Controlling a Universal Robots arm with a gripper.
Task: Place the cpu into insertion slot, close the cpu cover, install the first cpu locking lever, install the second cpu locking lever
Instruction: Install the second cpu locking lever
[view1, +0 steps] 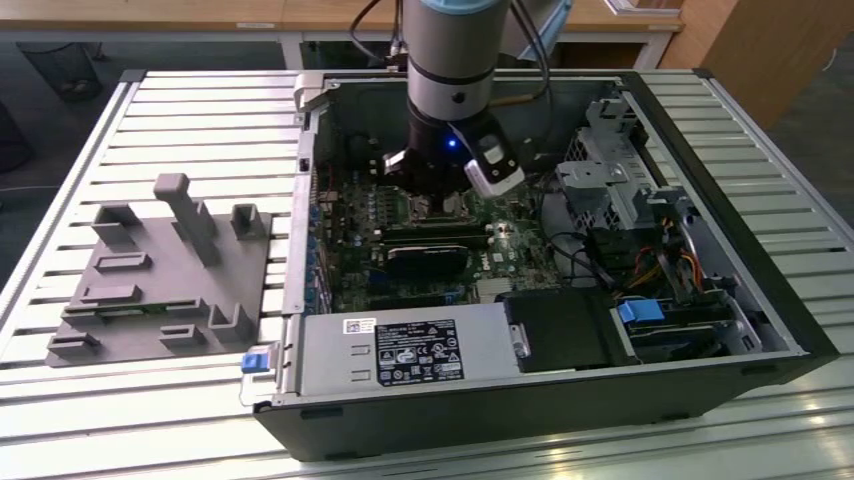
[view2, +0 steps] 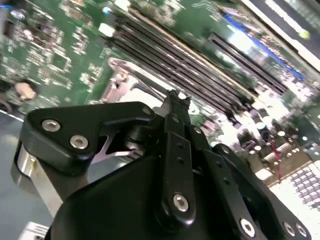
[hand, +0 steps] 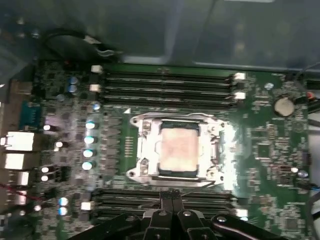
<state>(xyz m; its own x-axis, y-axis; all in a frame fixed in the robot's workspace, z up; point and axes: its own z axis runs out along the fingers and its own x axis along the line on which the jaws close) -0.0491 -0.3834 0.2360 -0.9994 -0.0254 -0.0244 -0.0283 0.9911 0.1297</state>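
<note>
In the first wrist view the cpu (hand: 179, 148), a pale square chip, lies flat in the insertion slot (hand: 176, 172) on the green board. The silver cpu cover (hand: 146, 150) lies down around it, framing the chip. A thin metal locking lever (hand: 192, 183) runs along the socket's edge nearest my gripper. My gripper (hand: 172, 199) hovers just beside that edge, its two black fingertips pressed together with nothing visible between them. In the second wrist view the fingertips (view2: 175, 100) stand over the cover's shiny frame (view2: 131, 75). In the exterior view my gripper (view1: 434, 198) reaches down into the open computer case.
Long black memory slots (hand: 167, 85) flank the socket on both sides. A black rectangular block (view1: 427, 258) sits on the board in front of the gripper. A power supply (view1: 400, 352), cables and drive bays (view1: 627, 220) crowd the case. A grey fixture plate (view1: 160, 270) lies at the exterior view's left.
</note>
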